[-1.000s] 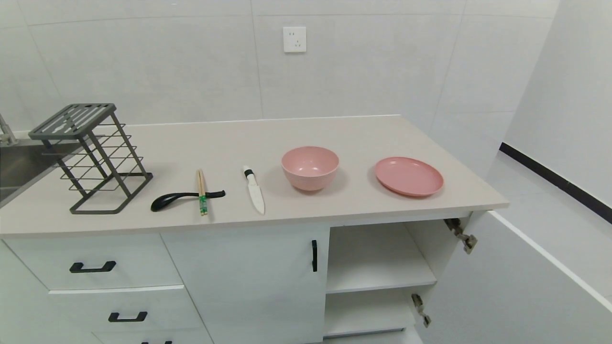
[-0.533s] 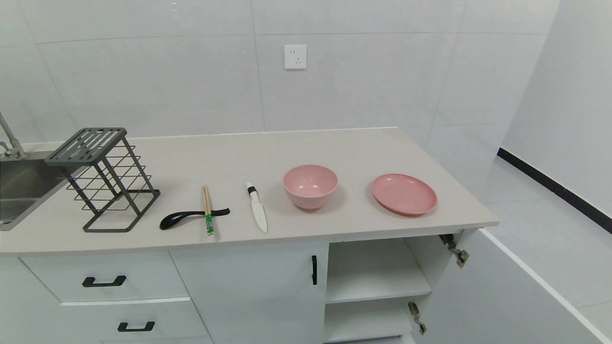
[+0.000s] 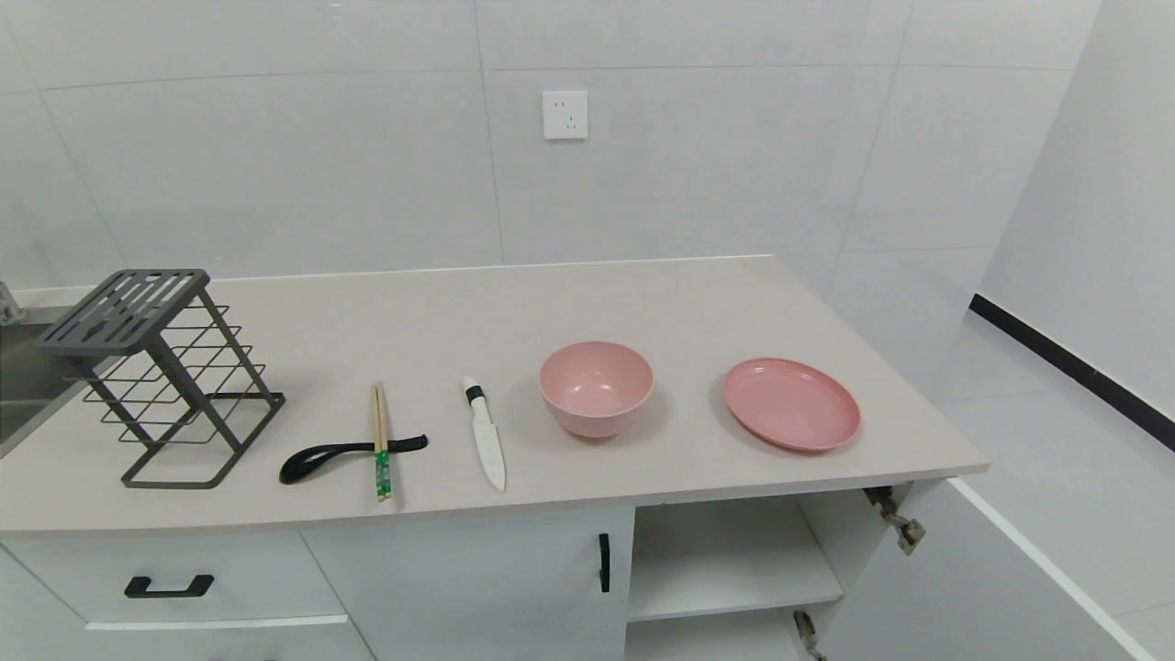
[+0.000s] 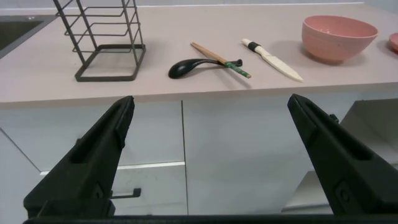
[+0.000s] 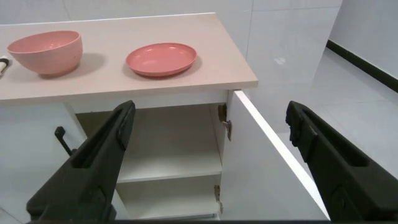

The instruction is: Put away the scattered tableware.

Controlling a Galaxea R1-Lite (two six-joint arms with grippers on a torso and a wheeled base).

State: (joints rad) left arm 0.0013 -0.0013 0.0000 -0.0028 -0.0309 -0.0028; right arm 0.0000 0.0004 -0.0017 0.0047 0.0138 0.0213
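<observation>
so everything's sitting in a row along the front of the pale beige counter (image 3: pixel 643 303). From the robot's left: a dark grey wire rack (image 3: pixel 156 367), then a black plastic spoon (image 3: pixel 312 456) with a pair of wooden chopsticks with green ends (image 3: pixel 380 441) lying right across its handle. Just beside those is a white knife with a black band on the handle (image 3: pixel 485 442), then a round pink bowl (image 3: pixel 596 388) standing upright, and a flat pink plate (image 3: pixel 791 404) near the right end, apart from the bowl

left gripper (image 4: pixel 211 106) has its black fingers (image 4: pixel 106 155) spread wide apart, holding nothing. It hangs out in front of the white drawers, higher than the counter top, well apart from the spoon and chopsticks, which lie straight beyond it

right gripper (image 5: pixel 209 107) is the same deal, fingers (image 5: pixel 99 162) wide apart and empty. It faces the open white cabinet (image 5: pixel 174 149) under the counter's right end, with its door (image 5: pixel 273 168) swung out. The bowl and plate sit on the counter over that cabinet, well apart from the gripper
</observation>
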